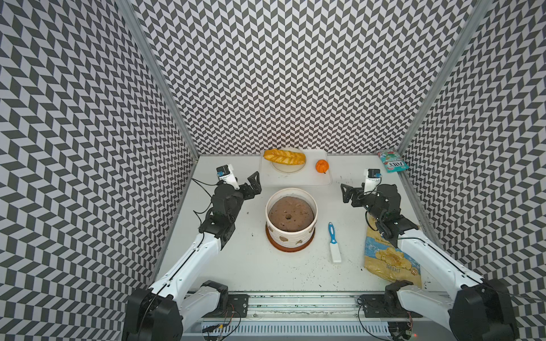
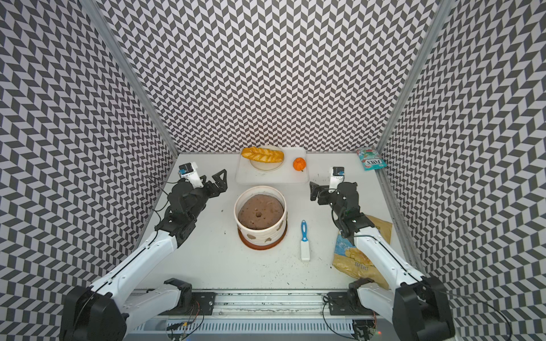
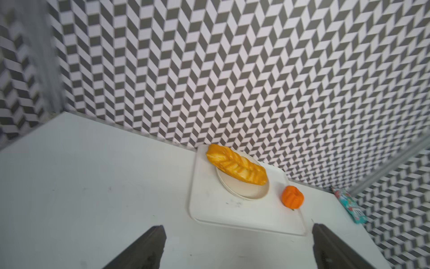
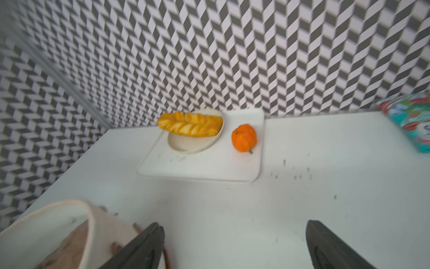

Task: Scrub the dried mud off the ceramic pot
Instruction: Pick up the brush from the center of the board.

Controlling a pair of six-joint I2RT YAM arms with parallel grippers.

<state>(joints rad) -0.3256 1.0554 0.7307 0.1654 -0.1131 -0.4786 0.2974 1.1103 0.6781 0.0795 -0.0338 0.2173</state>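
1. The pot [image 1: 292,234] is set upright at the middle of the counter [image 1: 236,265], on a brown saucer [image 1: 291,250], and is filled with brown soil [image 1: 291,212] that has a hole at its centre.
2. The mud [image 1: 284,238] is seen as flat brown blotches low on the pot wall that faces the front edge.
3. The left fingers [image 1: 254,178] are spread wide with nothing between them. They are held left of the pot, toward the back edge, and apart from the pot.
4. The right fingers [image 1: 346,192] are likewise spread wide and empty. They are held right of the pot, near its rim but not touching it.
5. A brush [image 1: 334,242] is laid flat just right of the pot, with its blue handle toward the back edge and its white head toward the front edge.
6. A tray [image 1: 295,180] is placed at the middle of the back edge. On it a plate [image 1: 288,169] carries a loaf [image 1: 284,156], and an orange pepper [image 1: 322,166] is set beside the plate.
7. A candy bag [image 1: 393,161] is laid in the back right corner. A chip bag [image 1: 387,257] lies along the right edge, partly covered by the right arm.
8. Dark crumbs [image 1: 307,270] are scattered over the counter.
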